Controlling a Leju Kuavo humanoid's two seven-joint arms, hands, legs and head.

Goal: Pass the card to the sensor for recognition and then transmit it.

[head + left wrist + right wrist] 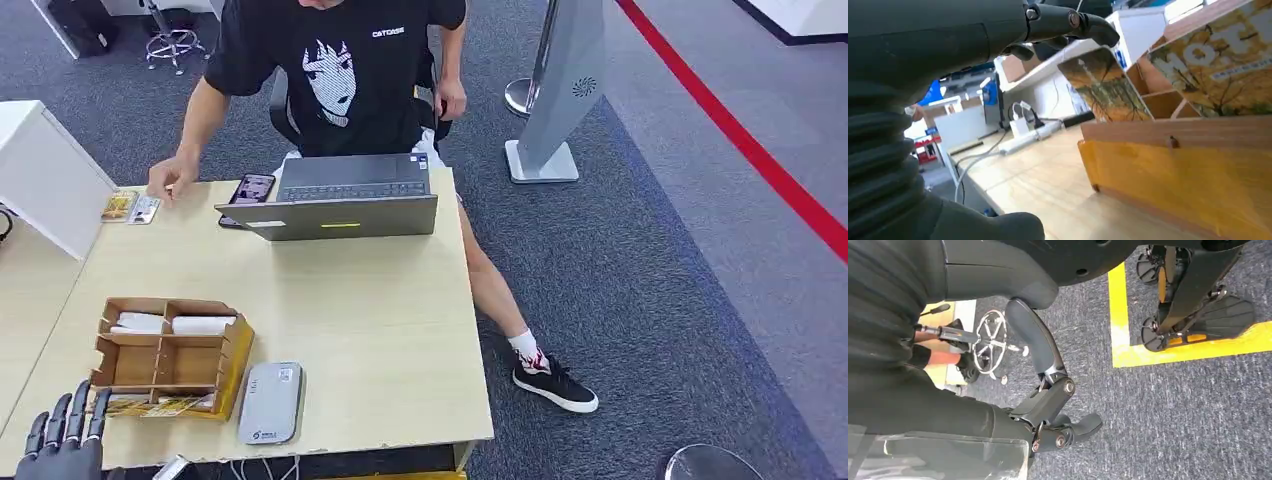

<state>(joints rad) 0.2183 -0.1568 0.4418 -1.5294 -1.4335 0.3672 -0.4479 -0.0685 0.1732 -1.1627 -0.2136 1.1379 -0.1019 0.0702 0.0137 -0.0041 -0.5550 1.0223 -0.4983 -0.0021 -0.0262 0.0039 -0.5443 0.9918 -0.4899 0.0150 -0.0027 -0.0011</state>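
A wooden compartment box [222,350] stands at the table's front left. Yellow autumn-print cards [160,405] lie in its nearest slot. In the left wrist view one card [1103,85] stands tilted in the box [1178,135], beside a second card [1218,65]. My left hand [65,440] hovers at the table's front-left corner, fingers spread, just short of the box. Its dark fingers [1068,22] reach over the tilted card without touching it. The grey sensor [270,402] lies flat to the right of the box. My right hand [1053,410] hangs over the carpet, holding nothing.
A person sits at the far side, one hand [170,180] beside two cards [130,207] on the table. A laptop [340,200] and a phone [250,190] lie in front of them. A white cabinet [45,175] stands at the left. A cable [1028,135] runs along the adjoining desk.
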